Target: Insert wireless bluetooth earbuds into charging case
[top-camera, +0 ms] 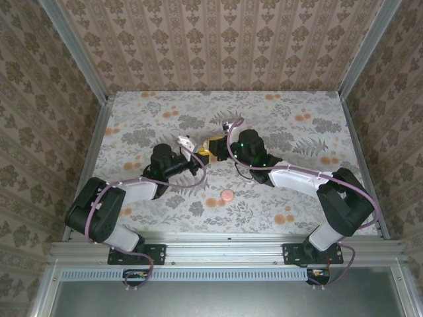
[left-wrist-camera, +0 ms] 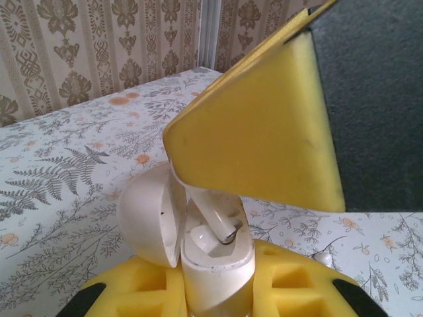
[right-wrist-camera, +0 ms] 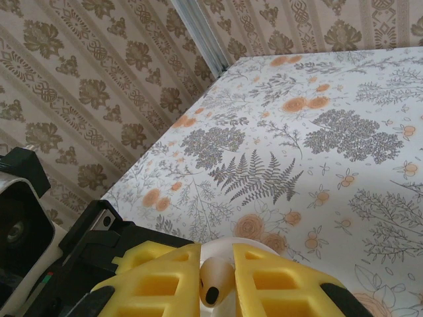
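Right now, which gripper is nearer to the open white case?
Left. The left gripper is shut on the case; the right gripper is just above it, holding an earbud.

The top camera hangs high behind the arm bases [top-camera: 142, 251], looking down and forward over the whole table [top-camera: 284, 112] to the back wall [top-camera: 225, 39]. The left wrist camera sits just behind the left gripper [left-wrist-camera: 218, 294] and faces across the table at very close range. The right wrist camera looks low past the right gripper [right-wrist-camera: 215, 281] toward a side wall [right-wrist-camera: 99, 79]. Both wrist views share the white case [left-wrist-camera: 198, 231].
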